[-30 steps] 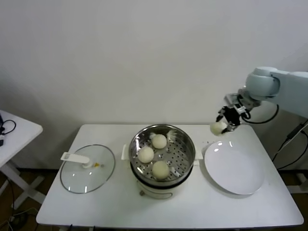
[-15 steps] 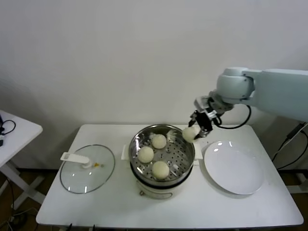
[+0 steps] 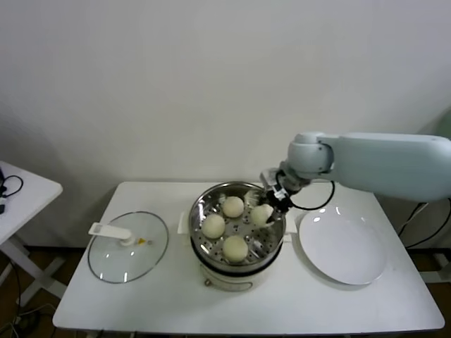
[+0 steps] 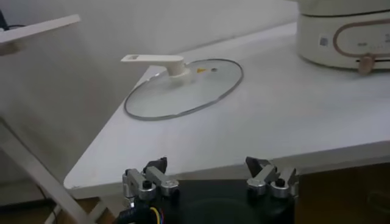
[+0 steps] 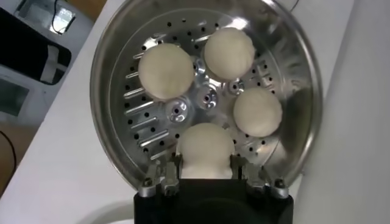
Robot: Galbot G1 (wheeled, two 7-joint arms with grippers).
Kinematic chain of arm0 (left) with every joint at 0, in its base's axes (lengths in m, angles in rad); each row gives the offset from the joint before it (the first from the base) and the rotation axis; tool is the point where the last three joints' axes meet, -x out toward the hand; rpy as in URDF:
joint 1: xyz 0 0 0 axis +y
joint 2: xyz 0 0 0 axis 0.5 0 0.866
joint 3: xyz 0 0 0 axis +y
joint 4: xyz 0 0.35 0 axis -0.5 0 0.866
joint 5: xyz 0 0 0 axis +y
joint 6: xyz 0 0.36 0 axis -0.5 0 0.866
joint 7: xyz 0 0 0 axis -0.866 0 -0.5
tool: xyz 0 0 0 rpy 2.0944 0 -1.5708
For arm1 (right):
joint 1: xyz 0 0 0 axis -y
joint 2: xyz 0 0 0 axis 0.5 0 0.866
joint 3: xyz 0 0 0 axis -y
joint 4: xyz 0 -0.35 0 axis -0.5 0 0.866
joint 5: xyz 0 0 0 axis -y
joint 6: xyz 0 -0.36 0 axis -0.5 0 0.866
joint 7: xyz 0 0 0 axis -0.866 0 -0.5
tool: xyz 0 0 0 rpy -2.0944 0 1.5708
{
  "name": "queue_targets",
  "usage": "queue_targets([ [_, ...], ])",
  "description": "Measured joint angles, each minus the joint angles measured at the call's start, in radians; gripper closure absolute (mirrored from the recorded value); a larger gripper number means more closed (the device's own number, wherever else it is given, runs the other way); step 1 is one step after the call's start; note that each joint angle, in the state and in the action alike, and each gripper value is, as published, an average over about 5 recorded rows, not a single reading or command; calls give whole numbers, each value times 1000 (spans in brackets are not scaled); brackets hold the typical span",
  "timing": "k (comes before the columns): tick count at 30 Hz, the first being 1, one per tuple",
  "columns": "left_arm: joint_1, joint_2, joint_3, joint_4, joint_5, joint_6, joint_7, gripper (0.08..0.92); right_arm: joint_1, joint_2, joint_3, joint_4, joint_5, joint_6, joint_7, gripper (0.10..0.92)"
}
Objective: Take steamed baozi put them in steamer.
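The shiny steel steamer sits on a white pot base at the table's middle. Three cream-white baozi lie in it. My right gripper is shut on a fourth baozi and holds it just over the steamer's right side. In the right wrist view this baozi sits between the fingers, above the perforated floor, near the other three buns. My left gripper is open and empty, parked by the table's near edge.
A glass lid with a white handle lies left of the steamer; it also shows in the left wrist view. A bare white plate lies right of the steamer. A second white table stands at far left.
My right arm has carried the baozi leftward from above the plate's far edge and lowered it over the steamer's right side. The left arm has not moved.
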Motion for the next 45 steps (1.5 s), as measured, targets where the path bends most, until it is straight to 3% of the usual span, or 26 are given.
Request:
queue_targets([
  [9, -2, 0, -2, 1, 0, 0, 0, 177, -91, 16, 32, -31, -47, -10, 24, 424],
  [18, 0, 0, -1, -6, -1, 0, 1, 177, -98, 12, 39, -32, -37, -3, 27, 219],
  [27, 3, 0, 5, -19, 2, 2, 2, 177, -18, -41, 36, -7, 35, 11, 45, 203],
  [33, -6, 0, 11, -14, 1, 7, 3, 177, -38, -145, 114, 27, 98, 9, 156, 203],
  [45, -21, 0, 16, -24, -20, 16, 6, 177, -514, -436, 631, 169, 122, 39, 421, 203],
])
